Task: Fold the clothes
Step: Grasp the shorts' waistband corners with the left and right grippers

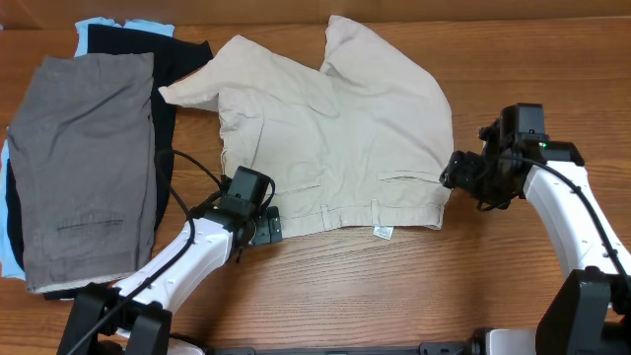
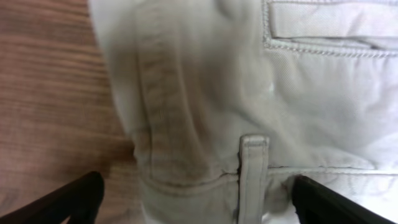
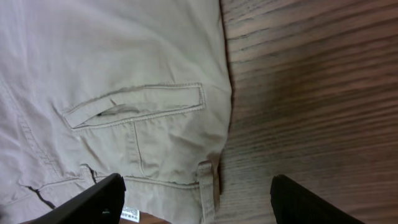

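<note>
Khaki shorts point(image 1: 335, 148) are lying flat mid-frame, left gripper point(image 2: 196, 202) and right gripper point(image 3: 194, 200) hovering spread apart at the waistband point(image 1: 335, 219) corners, pinching them probably next.

Black garment point(image 1: 182, 54): mostly covered by the grey shorts point(image 1: 84, 168). Only its margins show, so its type cannot be told.

Light-blue piece point(image 1: 108, 22): only narrow strips show at the pile's top and left, and the picture edge cuts off the left one.

Label point(image 1: 383, 233) on the khaki shorts point(image 1: 335, 128): print too small to read.

Left wrist view: blurred. The bottom edge cuts off the left tool point(image 2: 196, 208) at its fingers.

Right wrist view: the bottom edge likewise cuts off the right tool point(image 3: 196, 205), and one finger half hides the label.
</note>
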You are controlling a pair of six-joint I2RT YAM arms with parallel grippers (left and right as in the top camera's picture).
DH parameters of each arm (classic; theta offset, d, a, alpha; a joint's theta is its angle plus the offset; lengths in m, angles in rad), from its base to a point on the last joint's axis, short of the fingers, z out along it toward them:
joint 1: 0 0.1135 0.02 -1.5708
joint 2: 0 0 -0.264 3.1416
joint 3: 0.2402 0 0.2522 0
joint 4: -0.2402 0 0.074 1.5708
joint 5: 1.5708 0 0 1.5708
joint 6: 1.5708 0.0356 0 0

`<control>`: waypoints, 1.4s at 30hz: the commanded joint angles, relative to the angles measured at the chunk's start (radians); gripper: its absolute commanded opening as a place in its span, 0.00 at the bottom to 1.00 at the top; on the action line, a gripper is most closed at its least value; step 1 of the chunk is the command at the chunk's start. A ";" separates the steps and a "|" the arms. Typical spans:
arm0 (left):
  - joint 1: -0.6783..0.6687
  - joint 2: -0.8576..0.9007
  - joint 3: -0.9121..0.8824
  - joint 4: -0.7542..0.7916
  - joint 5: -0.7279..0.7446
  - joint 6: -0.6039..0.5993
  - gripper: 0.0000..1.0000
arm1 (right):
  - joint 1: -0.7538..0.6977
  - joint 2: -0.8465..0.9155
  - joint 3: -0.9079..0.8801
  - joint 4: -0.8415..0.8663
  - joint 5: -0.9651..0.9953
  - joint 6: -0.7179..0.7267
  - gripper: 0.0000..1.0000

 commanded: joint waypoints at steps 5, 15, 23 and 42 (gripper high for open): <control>-0.005 0.029 -0.013 0.077 -0.078 0.090 0.80 | 0.008 -0.001 -0.027 0.015 -0.079 0.008 0.72; -0.005 0.029 -0.013 0.111 -0.062 0.075 0.16 | 0.102 -0.001 -0.153 0.119 -0.077 0.027 0.72; -0.005 0.029 -0.013 0.132 -0.061 0.074 0.04 | 0.108 -0.001 -0.190 0.132 0.012 0.069 0.71; -0.005 0.029 -0.011 0.161 -0.038 -0.013 0.04 | 0.178 0.000 -0.309 0.283 -0.097 0.140 0.62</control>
